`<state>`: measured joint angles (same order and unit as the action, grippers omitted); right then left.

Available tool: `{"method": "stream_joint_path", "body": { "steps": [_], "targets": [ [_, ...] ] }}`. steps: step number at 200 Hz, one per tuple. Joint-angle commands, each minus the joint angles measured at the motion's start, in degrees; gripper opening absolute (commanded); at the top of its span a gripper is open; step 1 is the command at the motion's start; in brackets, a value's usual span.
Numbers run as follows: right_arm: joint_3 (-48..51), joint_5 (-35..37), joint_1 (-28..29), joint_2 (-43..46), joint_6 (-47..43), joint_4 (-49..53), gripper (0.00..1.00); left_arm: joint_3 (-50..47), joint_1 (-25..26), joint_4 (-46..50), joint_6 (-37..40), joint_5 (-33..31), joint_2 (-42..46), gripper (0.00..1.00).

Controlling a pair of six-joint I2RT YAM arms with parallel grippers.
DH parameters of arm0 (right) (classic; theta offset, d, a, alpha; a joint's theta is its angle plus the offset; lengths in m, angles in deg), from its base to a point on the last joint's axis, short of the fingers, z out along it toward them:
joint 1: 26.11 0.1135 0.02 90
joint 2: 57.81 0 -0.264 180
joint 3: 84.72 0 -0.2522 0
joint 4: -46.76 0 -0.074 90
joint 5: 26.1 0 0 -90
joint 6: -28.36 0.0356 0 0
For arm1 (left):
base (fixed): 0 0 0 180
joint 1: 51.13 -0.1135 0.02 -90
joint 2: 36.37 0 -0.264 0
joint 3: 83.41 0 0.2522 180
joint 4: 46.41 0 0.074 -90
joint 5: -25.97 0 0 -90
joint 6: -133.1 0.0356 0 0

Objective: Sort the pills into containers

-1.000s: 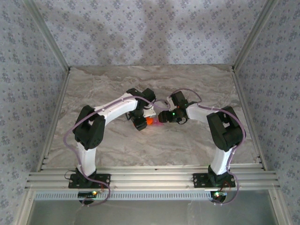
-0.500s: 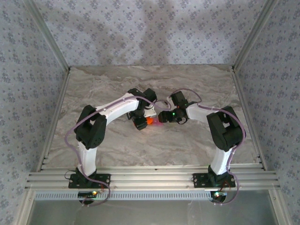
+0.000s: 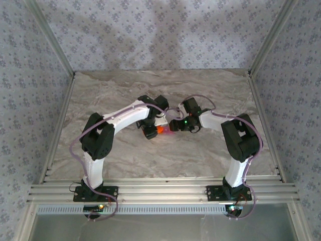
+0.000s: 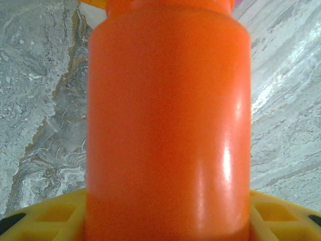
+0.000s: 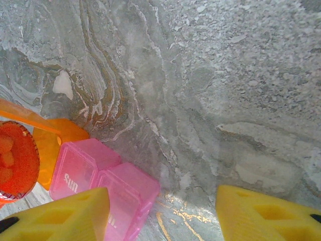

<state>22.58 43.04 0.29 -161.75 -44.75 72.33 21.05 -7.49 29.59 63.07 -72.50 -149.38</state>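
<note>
In the left wrist view a smooth orange bottle (image 4: pixel 168 115) stands between my yellow fingers (image 4: pixel 45 218), and my left gripper (image 4: pixel 168 213) is shut on it. From above, the bottle (image 3: pixel 160 130) lies tilted toward the right gripper (image 3: pixel 173 126). In the right wrist view the bottle's open mouth (image 5: pixel 15 160) sits at the left edge with orange pills (image 5: pixel 6 159) inside. Beside it lie the containers: a pink compartment (image 5: pixel 83 168) marked "Sun", a second pink compartment and an orange compartment (image 5: pixel 57 143). My right gripper (image 5: pixel 163 201) hovers over them, open and holding nothing.
Both arms meet over the middle of the marble table (image 3: pixel 215 90). An aluminium frame (image 3: pixel 160 188) runs along the near edge, and patterned walls close the other sides. Bare marble (image 5: pixel 225 100) lies right of the containers.
</note>
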Motion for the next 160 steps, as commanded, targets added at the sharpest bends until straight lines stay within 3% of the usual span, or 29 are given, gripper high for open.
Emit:
{"method": "stream_joint_path", "body": {
  "steps": [1, 160],
  "targets": [
    [-0.4, -1.7, 0.4, -2.8, -0.3, 0.5, 0.60, 1.7, 0.3, 3.4, 0.8, -1.7, 0.7, 0.00],
    [-0.7, -2.5, 0.6, -3.2, -0.3, 0.4, 0.60, 2.9, 0.3, 3.5, 1.2, -2.7, 1.7, 0.00]
  ]
}}
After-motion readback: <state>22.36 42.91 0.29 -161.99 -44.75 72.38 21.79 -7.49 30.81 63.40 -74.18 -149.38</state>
